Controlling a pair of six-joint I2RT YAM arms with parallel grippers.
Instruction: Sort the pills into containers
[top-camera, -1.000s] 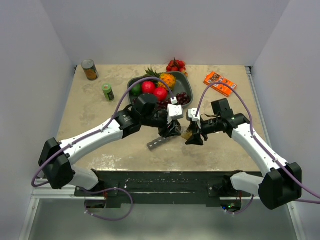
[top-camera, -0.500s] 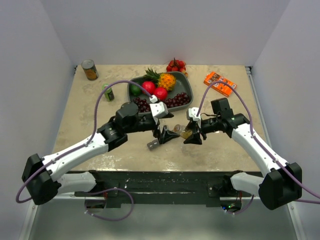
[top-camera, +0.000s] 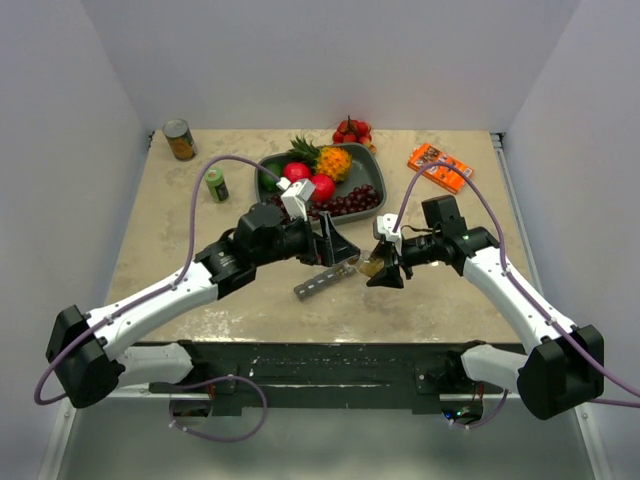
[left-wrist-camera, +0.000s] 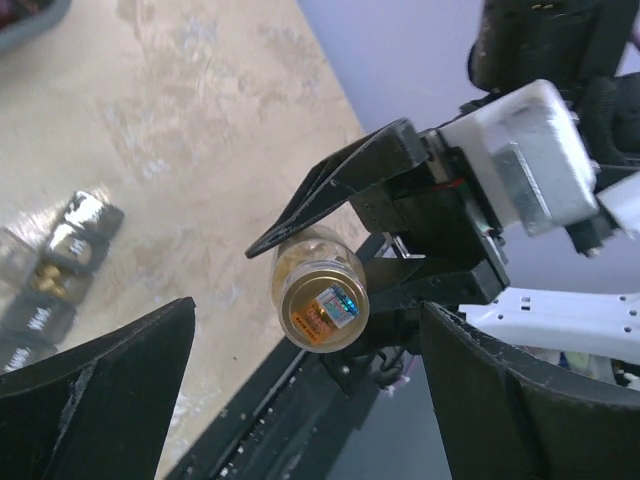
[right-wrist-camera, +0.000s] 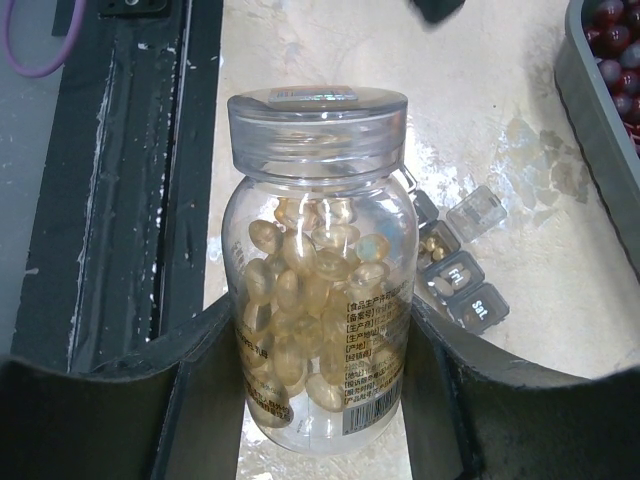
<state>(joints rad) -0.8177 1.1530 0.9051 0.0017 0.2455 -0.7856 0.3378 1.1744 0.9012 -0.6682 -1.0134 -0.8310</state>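
Observation:
My right gripper (top-camera: 386, 268) (right-wrist-camera: 318, 330) is shut on a clear bottle (right-wrist-camera: 318, 270) (top-camera: 370, 265) full of golden pills (right-wrist-camera: 305, 290), its clear lid (right-wrist-camera: 318, 125) on. It holds the bottle tilted above the table. Just left of the bottle, my left gripper (top-camera: 335, 247) (left-wrist-camera: 310, 400) is open with nothing between its fingers. It faces the bottle's lid (left-wrist-camera: 322, 302), a short way off. The containers (top-camera: 320, 283) (right-wrist-camera: 462, 272) (left-wrist-camera: 50, 270), a dark strip of small compartments, lie on the table below. One compartment lid stands open, with pills inside (right-wrist-camera: 432, 246).
A grey fruit tray (top-camera: 381, 195) sits behind the grippers. A green little bottle (top-camera: 216, 184) and a can (top-camera: 180, 140) stand at the back left. An orange packet (top-camera: 440, 167) lies back right, and red fruit (top-camera: 352, 130) by the wall. The table's black front rail (right-wrist-camera: 150, 200) is close.
My left gripper has opened and drawn back from the bottle's lid, its wrist turned and raised. The right gripper and bottle have hardly moved.

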